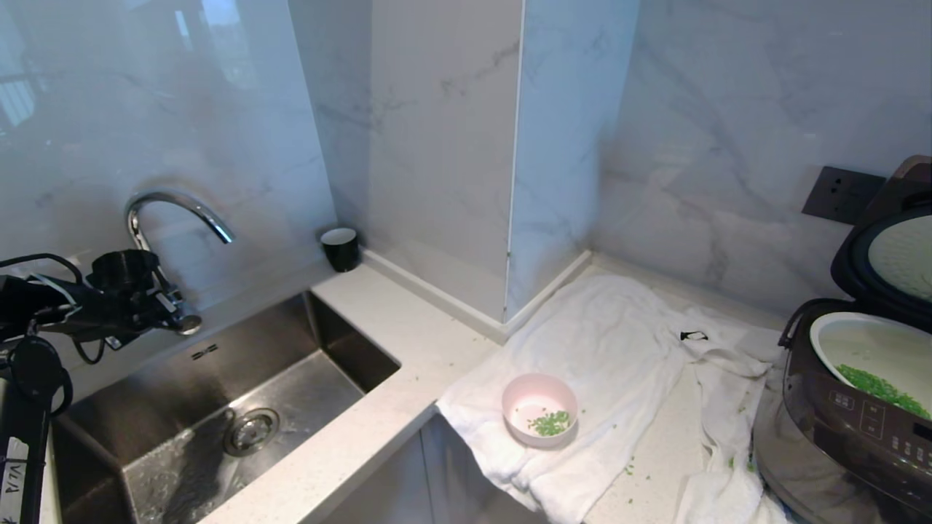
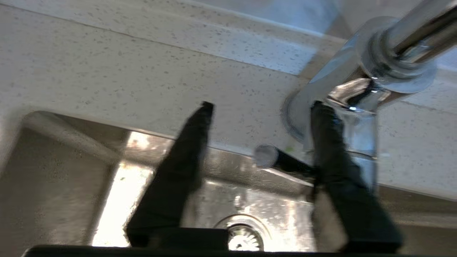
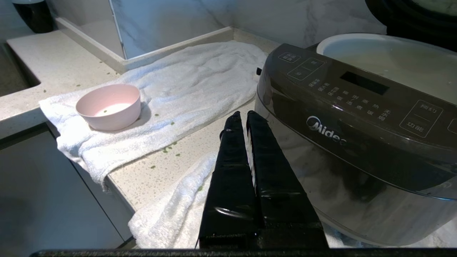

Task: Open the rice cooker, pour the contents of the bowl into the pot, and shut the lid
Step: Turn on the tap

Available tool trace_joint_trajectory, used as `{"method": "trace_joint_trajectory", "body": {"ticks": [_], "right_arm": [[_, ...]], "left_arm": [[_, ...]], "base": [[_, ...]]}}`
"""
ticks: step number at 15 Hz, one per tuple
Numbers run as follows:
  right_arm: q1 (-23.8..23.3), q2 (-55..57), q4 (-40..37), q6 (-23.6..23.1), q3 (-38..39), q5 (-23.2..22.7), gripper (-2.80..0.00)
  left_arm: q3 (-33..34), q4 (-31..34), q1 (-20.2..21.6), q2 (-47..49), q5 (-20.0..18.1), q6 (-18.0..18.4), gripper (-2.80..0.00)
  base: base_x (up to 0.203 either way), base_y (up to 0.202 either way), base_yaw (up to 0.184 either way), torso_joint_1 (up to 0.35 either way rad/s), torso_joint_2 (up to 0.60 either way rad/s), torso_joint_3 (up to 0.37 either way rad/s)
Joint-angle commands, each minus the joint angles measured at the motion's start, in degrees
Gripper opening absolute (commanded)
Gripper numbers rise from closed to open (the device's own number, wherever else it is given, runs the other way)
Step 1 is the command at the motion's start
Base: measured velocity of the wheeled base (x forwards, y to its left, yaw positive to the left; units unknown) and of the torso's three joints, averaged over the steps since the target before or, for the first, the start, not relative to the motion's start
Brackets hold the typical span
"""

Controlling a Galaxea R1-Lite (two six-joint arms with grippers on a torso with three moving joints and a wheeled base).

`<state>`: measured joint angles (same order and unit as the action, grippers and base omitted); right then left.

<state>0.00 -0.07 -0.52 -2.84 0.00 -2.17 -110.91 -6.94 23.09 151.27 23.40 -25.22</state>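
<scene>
So the rice cooker (image 1: 852,422) is sitting at the far right end of the counter (image 1: 378,407) with its lid (image 1: 892,255) flipped all the way up, silver-white underside showing. The pot (image 1: 874,356) is seated inside it and there's a heap of green bits along its near right side.

The pink bowl (image 1: 539,410) is standing upright on a rumpled white towel (image 1: 619,342), left of the cooker and well apart from it, close to the near edge of the counter. It's got a small scatter of the same green stuff left in the bottom, and a few green specks are strewn on the towel and the bare counter near the cooker.

The left hand (image 2: 260,110) is way over on the left, above the steel sink (image 1: 240,407), right at the chrome tap (image 1: 171,211). Its fingers are spread apart and holding nothing; in the wrist view one finger (image 2: 332,150) sits right up against the tap's base, though I can't tell if it's actually touching. The tap's little lever pokes out between the two fingers.

The right hand (image 3: 242,117) is low down in front of the cooker's near side, fingers pressed together, nothing between them, pointing over the counter's edge towards the towel.

There's also a small black cup (image 1: 340,248) in the far corner behind the sink, and a dark wall socket (image 1: 841,193) behind the cooker.
</scene>
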Motion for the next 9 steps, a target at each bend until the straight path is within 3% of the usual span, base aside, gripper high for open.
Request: {"method": "trace_joint_trajectory", "body": {"ticks": [1,9], "right_arm": [[0.0,0.1,0.0,-0.1,0.0,0.0,-2.8],[0.0,0.1,0.0,-0.1,0.0,0.0,-2.8]], "left_arm": [[0.1,0.0,-0.1,0.0,0.2,-0.4,-2.8],[2.2,0.1,-0.1,-0.9,0.2,-0.4,-2.8]], "base": [[0.0,0.0,0.0,0.0,0.0,0.0],[0.0,0.0,0.0,0.0,0.0,0.0]]}}
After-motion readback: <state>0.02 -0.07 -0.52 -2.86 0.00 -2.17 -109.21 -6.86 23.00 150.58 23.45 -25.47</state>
